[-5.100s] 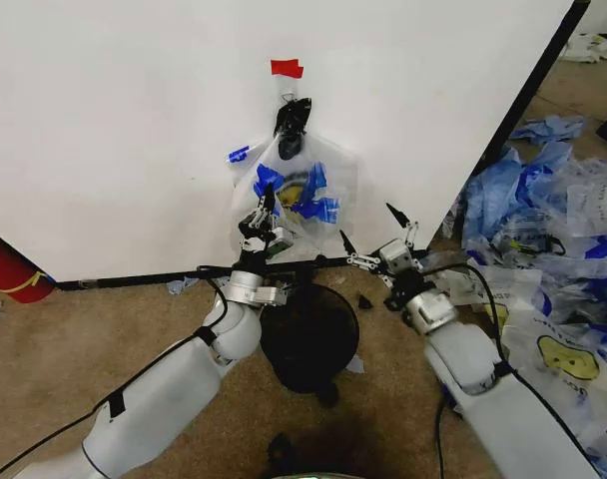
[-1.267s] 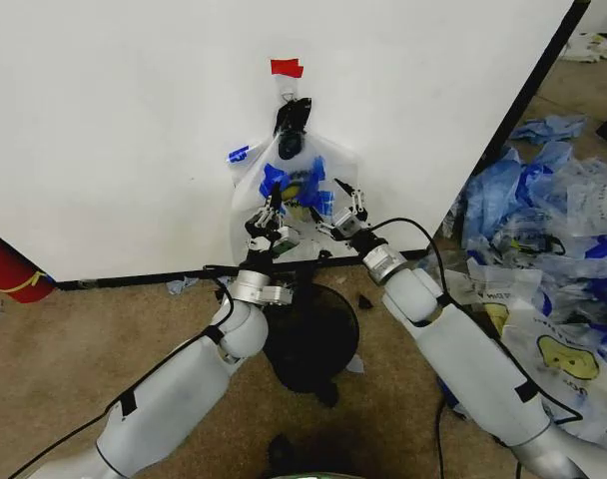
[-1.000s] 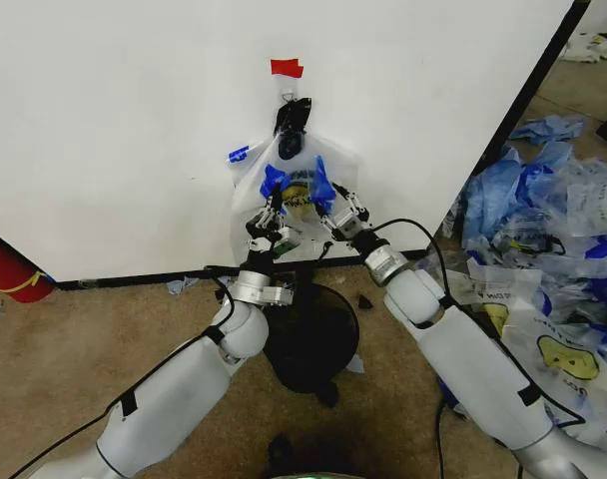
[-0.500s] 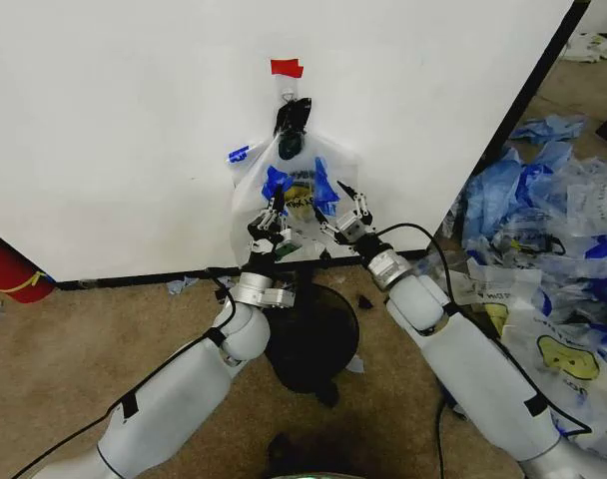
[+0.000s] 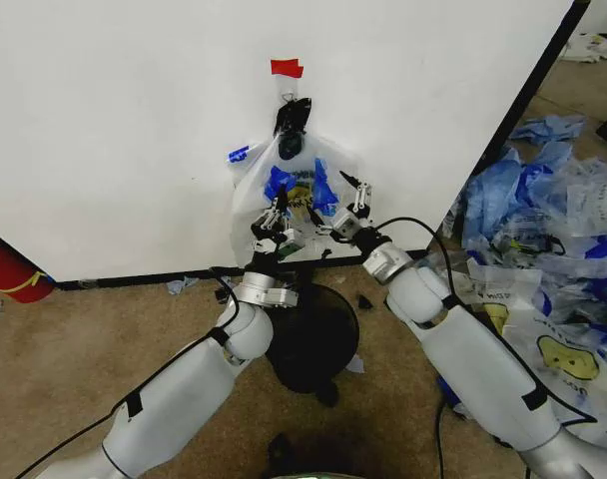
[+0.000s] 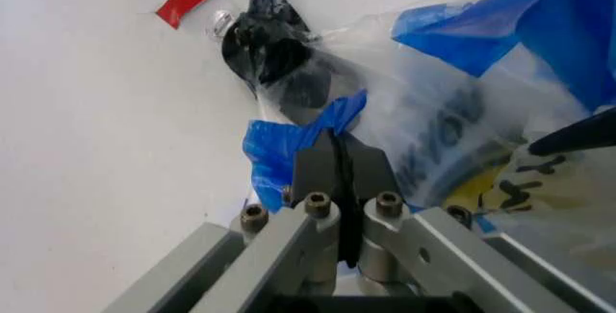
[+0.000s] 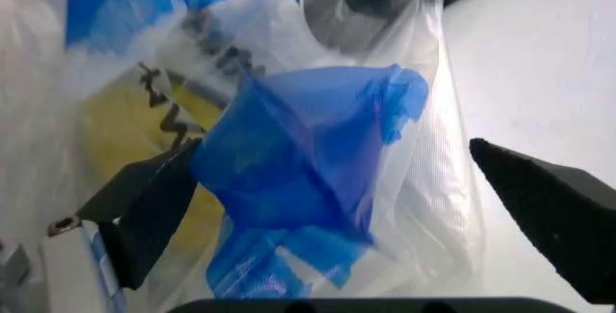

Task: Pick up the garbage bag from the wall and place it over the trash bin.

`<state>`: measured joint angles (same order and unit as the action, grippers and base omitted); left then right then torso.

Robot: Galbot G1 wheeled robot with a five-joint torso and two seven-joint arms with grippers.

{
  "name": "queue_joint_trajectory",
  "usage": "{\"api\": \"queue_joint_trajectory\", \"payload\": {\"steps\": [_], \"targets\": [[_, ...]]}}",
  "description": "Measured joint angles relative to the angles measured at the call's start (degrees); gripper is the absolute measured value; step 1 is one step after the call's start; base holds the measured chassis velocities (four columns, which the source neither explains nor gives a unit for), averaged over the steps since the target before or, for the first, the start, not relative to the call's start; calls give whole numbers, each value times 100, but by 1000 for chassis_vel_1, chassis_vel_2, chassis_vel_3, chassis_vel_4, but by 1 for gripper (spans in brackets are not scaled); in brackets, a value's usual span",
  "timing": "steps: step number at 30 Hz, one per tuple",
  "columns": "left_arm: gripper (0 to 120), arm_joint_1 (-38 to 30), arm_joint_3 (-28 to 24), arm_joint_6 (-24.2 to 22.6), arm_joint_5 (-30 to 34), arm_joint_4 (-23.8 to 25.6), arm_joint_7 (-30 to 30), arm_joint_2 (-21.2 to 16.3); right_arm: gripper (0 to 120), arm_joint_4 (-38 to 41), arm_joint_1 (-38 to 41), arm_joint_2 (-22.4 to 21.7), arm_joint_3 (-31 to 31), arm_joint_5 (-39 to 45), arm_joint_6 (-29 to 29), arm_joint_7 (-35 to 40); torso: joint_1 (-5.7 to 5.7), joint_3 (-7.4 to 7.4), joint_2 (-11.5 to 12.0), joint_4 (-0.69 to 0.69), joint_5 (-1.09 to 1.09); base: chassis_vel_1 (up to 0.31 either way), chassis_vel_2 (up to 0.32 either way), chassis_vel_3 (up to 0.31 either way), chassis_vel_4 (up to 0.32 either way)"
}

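Note:
The garbage bag (image 5: pixel 296 190) hangs on the white wall from a black clip (image 5: pixel 292 118), with a yellow face, black print and blue tape strips showing. My left gripper (image 5: pixel 270 222) is at the bag's lower left; in the left wrist view its fingers (image 6: pixel 336 156) are pressed together on a blue strip of the garbage bag (image 6: pixel 452 111). My right gripper (image 5: pixel 349 208) is at the bag's right side, open. In the right wrist view a blue strip of the bag (image 7: pixel 308 154) lies between its spread fingers (image 7: pixel 144 205). The black trash bin (image 5: pixel 309 335) stands on the floor below both grippers.
A red tape piece (image 5: pixel 287 68) marks the wall above the clip. A red cylinder (image 5: pixel 8 269) leans at the far left by the wall. A heap of white and blue plastic bags (image 5: pixel 553 239) covers the floor on the right. Brown carpet lies around the bin.
The right arm has swung in from right of the bin up to the bag's right side and brought its open fingers around a blue strip. The left gripper stays at the bag, shifted slightly right.

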<state>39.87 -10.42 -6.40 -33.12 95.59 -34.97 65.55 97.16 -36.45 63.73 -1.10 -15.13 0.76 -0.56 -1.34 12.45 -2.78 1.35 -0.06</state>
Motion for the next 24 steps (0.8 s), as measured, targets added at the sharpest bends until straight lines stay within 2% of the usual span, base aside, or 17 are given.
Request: {"api": "queue_joint_trajectory", "payload": {"steps": [11, 24], "targets": [[0, -29, 49, 171, 135, 216, -69, -7, 100, 167, -319, -163, 309, -284, -60, -104, 0, 0, 0, 0, 1, 0, 0, 0, 0], [0, 33, 100, 213, 147, 282, -93, -47, 100, 142, -279, -162, 260, -248, -22, -325, 0, 0, 0, 0, 0, 0, 0, 0, 0]]}}
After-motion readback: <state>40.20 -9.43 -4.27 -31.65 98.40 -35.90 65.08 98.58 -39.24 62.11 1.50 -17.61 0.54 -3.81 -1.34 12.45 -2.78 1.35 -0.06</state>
